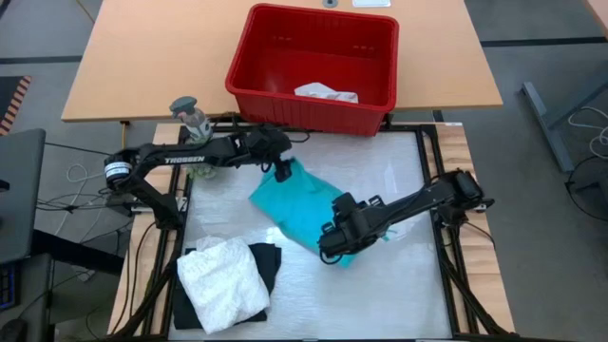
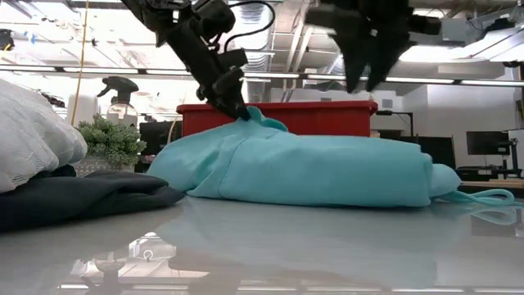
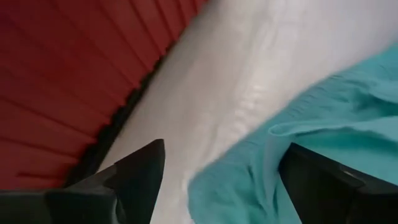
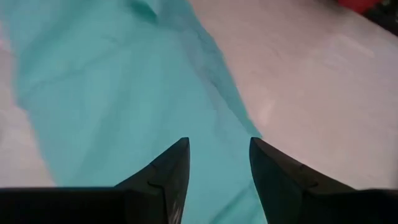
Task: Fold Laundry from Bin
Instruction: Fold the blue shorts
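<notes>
A teal garment [image 1: 299, 209] lies bunched on the white mat in the middle of the table, long side running from far left to near right. My left gripper [image 1: 282, 173] stands open over the garment's far corner, its fingers wide apart in the left wrist view [image 3: 224, 149] with teal cloth [image 3: 323, 143] below them. My right gripper [image 1: 332, 255] hangs open above the garment's near right end, clear of it in the low view [image 2: 366, 82]. The red bin [image 1: 313, 95] stands at the far edge with a white garment [image 1: 325, 92] inside. My left gripper has the lower tip of a finger [image 2: 241, 111] right at the raised far corner of the teal garment [image 2: 252, 119], coming slanting down from the table's left. Whether it touches the cloth I cannot tell. No cloth is pinched between the fingers.
A white lacy garment [image 1: 223, 280] lies folded on top of a black one [image 1: 268, 261] at the near left of the mat. A small green plant [image 2: 110, 139] and a spray bottle [image 1: 190, 112] stand at the far left. The mat's right edge is bare.
</notes>
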